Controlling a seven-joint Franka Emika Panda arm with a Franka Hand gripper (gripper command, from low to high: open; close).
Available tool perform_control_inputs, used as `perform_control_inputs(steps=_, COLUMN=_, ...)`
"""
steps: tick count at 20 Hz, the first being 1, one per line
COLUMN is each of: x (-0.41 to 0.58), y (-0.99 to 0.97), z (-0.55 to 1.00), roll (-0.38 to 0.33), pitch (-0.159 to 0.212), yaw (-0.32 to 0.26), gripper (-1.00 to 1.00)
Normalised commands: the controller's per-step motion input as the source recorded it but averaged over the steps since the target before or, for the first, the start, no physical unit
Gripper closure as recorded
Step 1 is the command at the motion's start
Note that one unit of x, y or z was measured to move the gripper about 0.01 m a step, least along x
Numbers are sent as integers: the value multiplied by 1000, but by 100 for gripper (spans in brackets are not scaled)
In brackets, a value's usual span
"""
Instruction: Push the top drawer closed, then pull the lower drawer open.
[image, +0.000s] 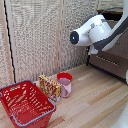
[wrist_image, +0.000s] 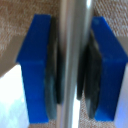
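Observation:
In the wrist view my gripper (wrist_image: 75, 70) has its blue fingers (wrist_image: 35, 65) and dark pads (wrist_image: 52, 70) closed on either side of a thin silver bar handle (wrist_image: 75, 25). The exterior view puts my white arm (image: 92, 30) at the upper part of the dark brown dresser (image: 119, 67) on that view's right, hiding the gripper and most of the top drawer. Below the arm the lower drawer (image: 110, 66) shows with its own silver handle (image: 106, 60) free, so the gripped bar appears to be the top drawer's.
On the wooden floor at the exterior view's left stand a red basket (image: 25, 102), a striped box (image: 50, 86) and a red-rimmed pink cup (image: 64, 82). A woven screen wall (image: 35, 35) runs behind them.

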Motion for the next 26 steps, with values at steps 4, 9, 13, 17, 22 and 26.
perform_control_inputs(steps=4, x=145, y=-820, z=61, roll=2, pitch=18, yaw=143, gripper=100)
perform_control_inputs(steps=9, x=187, y=-857, z=27, roll=9, pitch=27, yaw=134, gripper=100)
perform_control_inputs(steps=13, x=187, y=-876, z=0, roll=1, pitch=50, yaw=125, gripper=100)
perform_control_inputs(steps=17, x=125, y=-931, z=0, roll=-6, pitch=22, yaw=83, gripper=100)
perform_control_inputs(steps=22, x=62, y=-948, z=0, roll=-48, pitch=10, yaw=51, gripper=100)
perform_control_inputs(steps=26, x=65, y=-900, z=0, roll=-46, pitch=16, yaw=77, gripper=100)
